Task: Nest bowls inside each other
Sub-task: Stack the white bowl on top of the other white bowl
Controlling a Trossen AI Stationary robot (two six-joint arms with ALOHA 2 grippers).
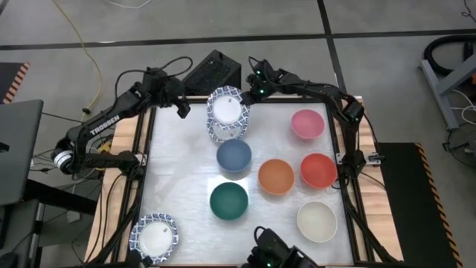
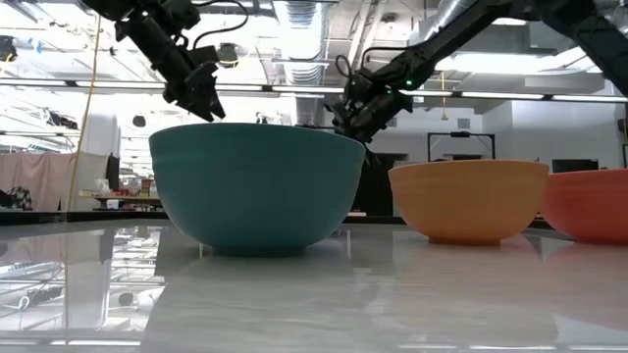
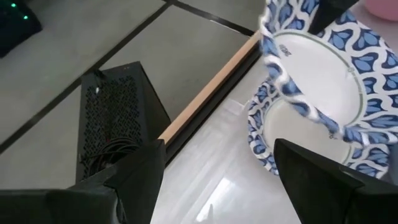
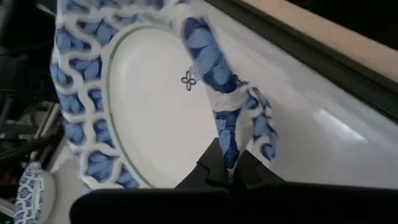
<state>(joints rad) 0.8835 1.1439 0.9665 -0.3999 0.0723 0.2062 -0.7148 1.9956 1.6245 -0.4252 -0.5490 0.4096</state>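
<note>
Here, at the tabletop's (image 1: 186, 149) far edge, the right gripper (image 1: 243, 97) pinches the rim of a blue-patterned bowl (image 1: 225, 106), tilted over another patterned bowl (image 1: 227, 131). The left gripper (image 1: 182, 110) waits open beside them. Next, judging by this: lower and release squarely.

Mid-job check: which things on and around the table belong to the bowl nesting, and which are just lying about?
Job:
- patterned bowl pinched at its rim by the right gripper, above a second patterned bowl
- third patterned bowl
- blue bowl, green bowl, orange bowl, red bowl, pink bowl, cream bowl
- left gripper, open

Lying about:
- black box
- yellow cable
</note>
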